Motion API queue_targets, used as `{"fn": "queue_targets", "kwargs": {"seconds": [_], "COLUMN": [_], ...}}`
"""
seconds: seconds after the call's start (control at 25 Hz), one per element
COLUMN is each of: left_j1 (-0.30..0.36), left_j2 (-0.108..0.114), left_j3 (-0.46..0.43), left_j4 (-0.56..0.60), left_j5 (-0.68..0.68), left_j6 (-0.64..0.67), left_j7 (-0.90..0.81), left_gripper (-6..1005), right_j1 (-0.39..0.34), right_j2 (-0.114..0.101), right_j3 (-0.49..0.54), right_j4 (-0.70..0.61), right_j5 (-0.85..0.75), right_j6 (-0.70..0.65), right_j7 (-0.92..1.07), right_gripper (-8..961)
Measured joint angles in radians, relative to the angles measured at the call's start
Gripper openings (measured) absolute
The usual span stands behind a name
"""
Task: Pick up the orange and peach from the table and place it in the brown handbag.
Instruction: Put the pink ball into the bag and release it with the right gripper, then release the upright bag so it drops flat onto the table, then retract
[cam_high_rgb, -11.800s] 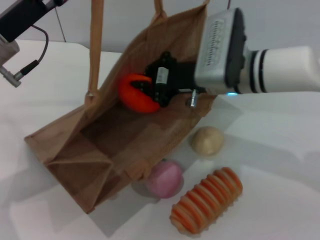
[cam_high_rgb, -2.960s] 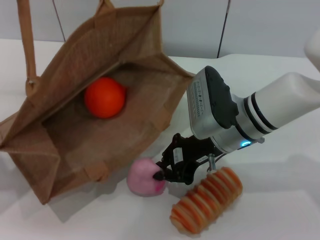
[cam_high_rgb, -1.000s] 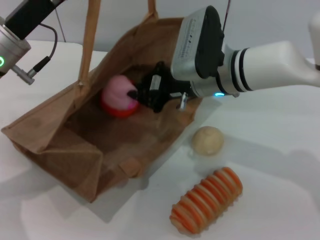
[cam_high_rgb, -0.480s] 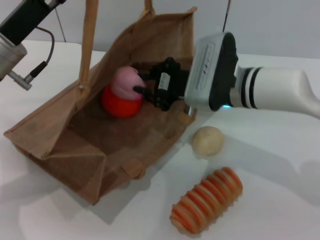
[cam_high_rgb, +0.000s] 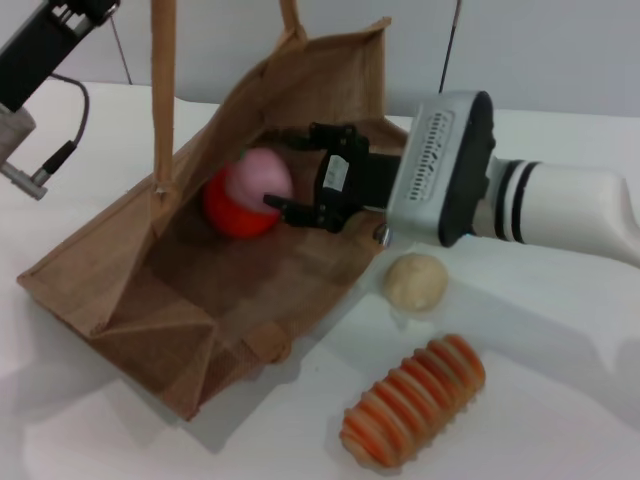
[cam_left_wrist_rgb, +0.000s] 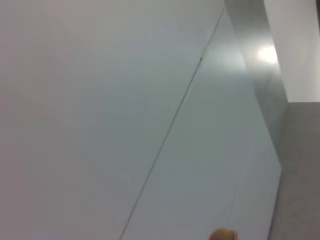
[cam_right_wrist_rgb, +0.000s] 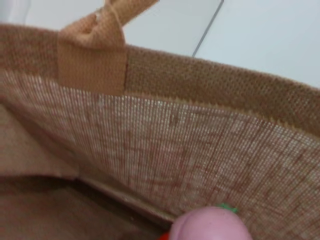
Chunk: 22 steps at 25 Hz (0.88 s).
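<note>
Peach (cam_high_rgb: 262, 176) lies atop orange (cam_high_rgb: 225, 210) inside brown handbag (cam_high_rgb: 150, 300); right end effector (cam_high_rgb: 295, 175) spread.

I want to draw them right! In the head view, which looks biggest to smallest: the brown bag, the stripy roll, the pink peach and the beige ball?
1. Brown handbag, by far.
2. Stripy roll.
3. Peach and beige ball look about alike; the peach is partly hidden.

One brown handbag (cam_high_rgb: 240, 280) is seen, one orange (cam_high_rgb: 225, 208) and one peach (cam_high_rgb: 262, 177) inside it; one beige ball (cam_high_rgb: 414, 281) and one striped ribbed cylinder (cam_high_rgb: 412, 400) are counted on the counter (cam_high_rgb: 560, 400).
</note>
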Motion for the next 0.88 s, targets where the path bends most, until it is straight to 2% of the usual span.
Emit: {"fn": "queue_targets", "kwargs": {"seconds": [0.16,0.4,0.72,0.88], "left_j1": [0.021,0.055,0.07,0.07], "left_j2": [0.0,-0.001,0.002,-0.001], "left_j3": [0.0,0.0,0.004,0.012], "left_j4": [0.0,0.0,0.0,0.0], "left_j5": [-0.012,-0.039,-0.032,-0.01], "left_j6": [0.006,0.019,0.109,0.152], "left_j7": [0.001,0.006,0.01,0.042], "left_gripper": [212,228,249,260], "right_j1": [-0.033,-0.095,-0.218,-0.256], "right_j2": [-0.003,-0.008,-0.009,-0.011], "right_j3": [0.017,0.055,0.199,0.269], "right_j4": [-0.022,-0.084,-0.211,-0.265], "right_j5": [0.0,0.001,0.002,0.002], "right_j6": [-0.123,-0.268,-0.518,-0.639], "right_j7": [-0.001,0.002,0.008,0.009], "right_gripper": [697,777,775,774]}}
